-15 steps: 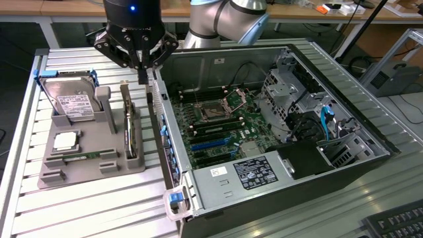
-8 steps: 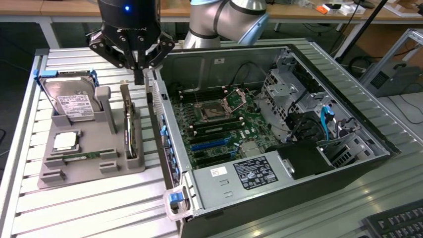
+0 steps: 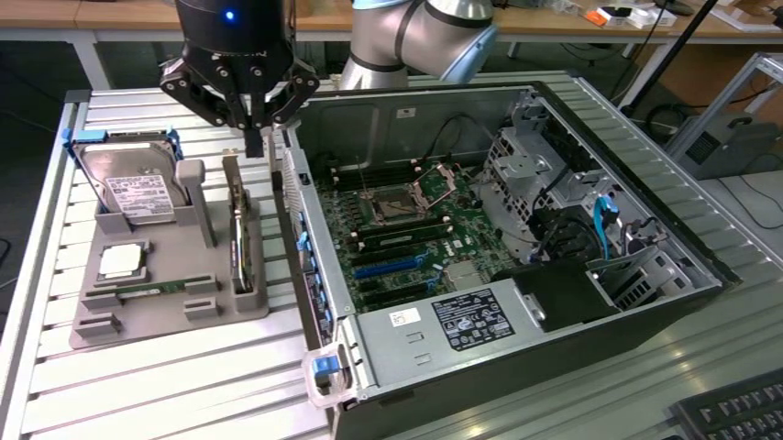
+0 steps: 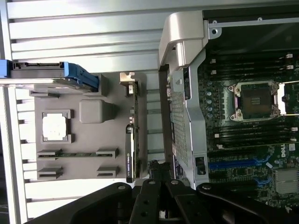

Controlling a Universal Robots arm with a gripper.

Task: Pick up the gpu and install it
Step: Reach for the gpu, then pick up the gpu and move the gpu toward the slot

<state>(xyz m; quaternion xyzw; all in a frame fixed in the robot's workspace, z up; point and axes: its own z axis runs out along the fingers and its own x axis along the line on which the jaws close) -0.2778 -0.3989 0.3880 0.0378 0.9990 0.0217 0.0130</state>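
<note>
In the exterior view a grey tray (image 3: 135, 316) lies on the slatted table (image 3: 171, 385). A hard drive (image 3: 135, 188) is at its 12 o'clock, a CPU (image 3: 120, 261) at 9 and a memory stick (image 3: 153, 290) at 6. At the tray's 3 o'clock is an open case (image 3: 551, 376) with a motherboard (image 3: 404, 238).

1. The counter (image 3: 183, 385) is a bed of silvery aluminium slats with narrow dark grooves between them. In the wrist view its ribbed surface (image 4: 84, 42) catches bright, even light.
2. Beyond the counter's far edge stand desks with pale wooden tops (image 3: 110, 16) and white legs (image 3: 88, 60).
3. On the desk past the far corner at the exterior view's right lie small items, one of them an orange item (image 3: 596, 16). A black pole (image 3: 673, 41) slants down in front of that desk.
4. Off the counter's edge at the exterior view's right, the floor (image 3: 758, 197) is light grey. A grey box (image 3: 731, 147) stands on it, with an aluminium frame (image 3: 749, 87) just beside and a dark cable (image 3: 661, 115) looped near.
5. A black keyboard (image 3: 734, 412) lies at the counter's near corner on that side.
</note>
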